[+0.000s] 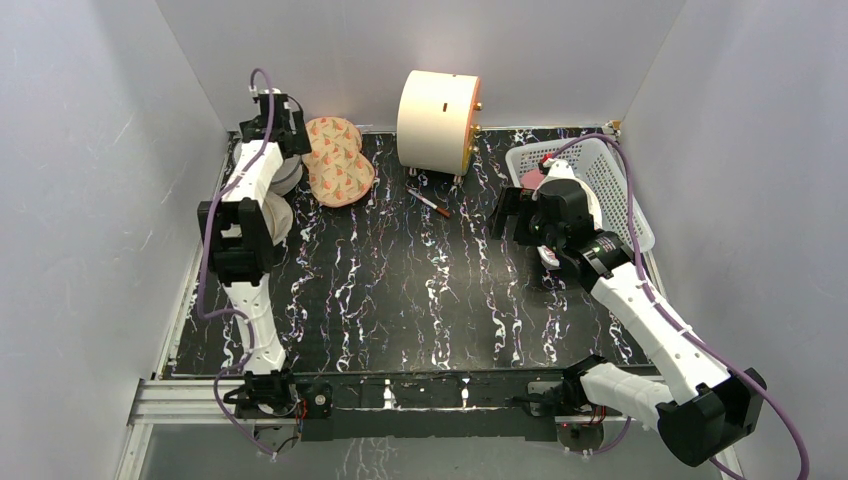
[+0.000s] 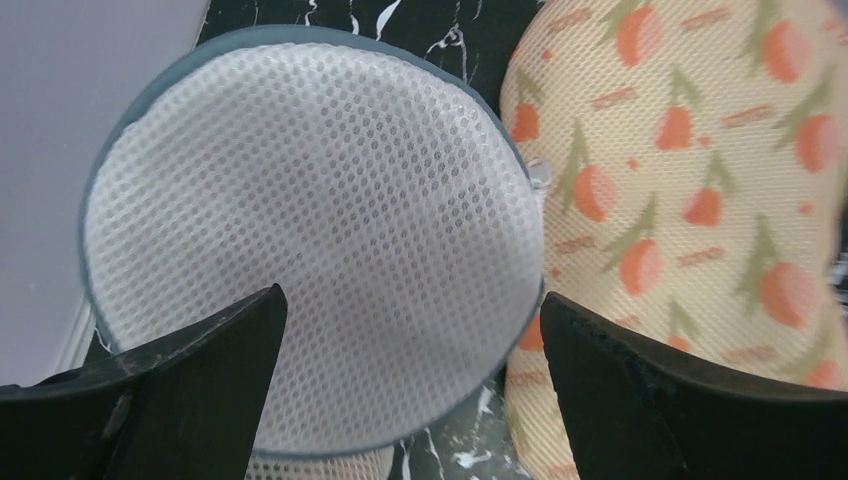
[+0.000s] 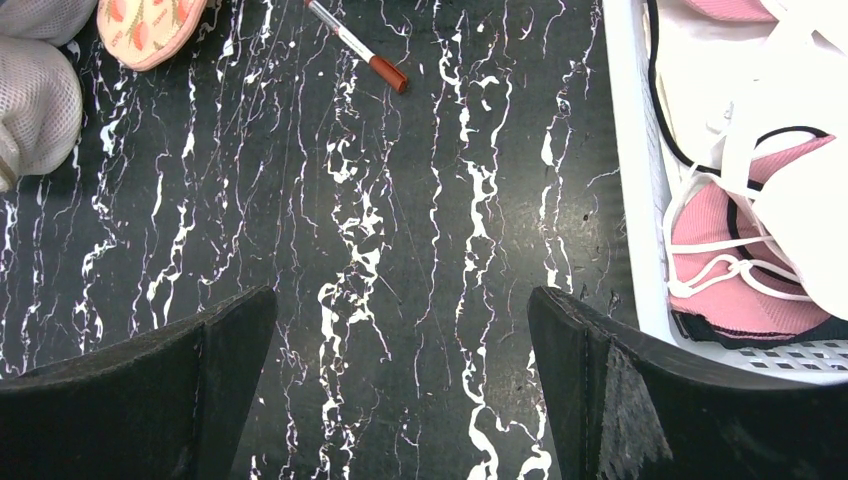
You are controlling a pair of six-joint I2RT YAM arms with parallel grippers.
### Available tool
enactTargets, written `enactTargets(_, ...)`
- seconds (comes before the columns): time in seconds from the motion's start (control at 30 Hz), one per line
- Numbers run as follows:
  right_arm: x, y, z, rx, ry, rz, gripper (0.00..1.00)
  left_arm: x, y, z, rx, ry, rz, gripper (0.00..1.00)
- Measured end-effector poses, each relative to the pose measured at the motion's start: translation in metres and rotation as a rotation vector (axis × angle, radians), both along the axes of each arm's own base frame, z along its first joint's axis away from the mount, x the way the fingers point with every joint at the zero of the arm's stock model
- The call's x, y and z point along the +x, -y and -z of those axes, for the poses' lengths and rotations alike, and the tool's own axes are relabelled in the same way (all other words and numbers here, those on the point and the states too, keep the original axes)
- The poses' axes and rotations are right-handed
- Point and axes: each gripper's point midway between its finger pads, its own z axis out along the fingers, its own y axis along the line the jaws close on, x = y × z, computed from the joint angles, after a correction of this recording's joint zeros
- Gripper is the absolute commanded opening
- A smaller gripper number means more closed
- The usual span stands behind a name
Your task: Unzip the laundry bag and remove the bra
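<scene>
The left gripper point(image 2: 410, 295) hangs wide open and empty over the laundry bag point(image 2: 300, 200), while the right gripper point(image 3: 402, 295), well apart from it, gapes empty too.

Matt mesh cloth of the laundry bag point(image 2: 310, 220), printed mesh of the orange pouch point(image 2: 690, 200), smooth marbled table point(image 3: 400, 250).

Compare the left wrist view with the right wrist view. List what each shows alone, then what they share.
Left wrist only: the laundry bag close up, round mesh face and grey rim, seen past the open left gripper. Right wrist only: a red-capped pen, a white basket holding pink garments, and the open right gripper. Shared: the orange patterned pouch and the black marbled table. White mesh at the right view's left edge may be the same bag; I cannot tell.
</scene>
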Motion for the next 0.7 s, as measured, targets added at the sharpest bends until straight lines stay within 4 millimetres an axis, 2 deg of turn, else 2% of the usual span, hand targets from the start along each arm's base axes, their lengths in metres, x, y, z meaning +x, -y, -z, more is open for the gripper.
enactTargets(0.17,0.000,0.000,0.001,0.001,-0.004,0.001,0.98,0.009,0.001,0.038,0.182,-0.102,0.026,0.98)
enactTargets(0.23,-0.001,0.000,0.001,0.001,-0.005,0.002,0.98,0.010,0.007,0.052,0.266,-0.144,0.037,0.94)
enactTargets(0.33,-0.002,0.000,0.003,0.001,-0.012,0.004,0.98,0.007,0.010,0.066,0.362,-0.194,0.033,0.79)
enactTargets(0.47,-0.003,0.001,0.004,0.003,-0.020,0.007,0.98,0.007,0.008,0.063,0.424,-0.192,0.015,0.44)
enactTargets(0.63,-0.005,0.000,0.010,0.012,-0.039,0.009,0.98,0.012,0.000,0.057,0.448,-0.170,0.001,0.15)
enactTargets(0.7,-0.005,-0.001,0.010,0.017,-0.040,0.008,0.98,0.012,-0.001,0.055,0.447,-0.171,0.001,0.11)
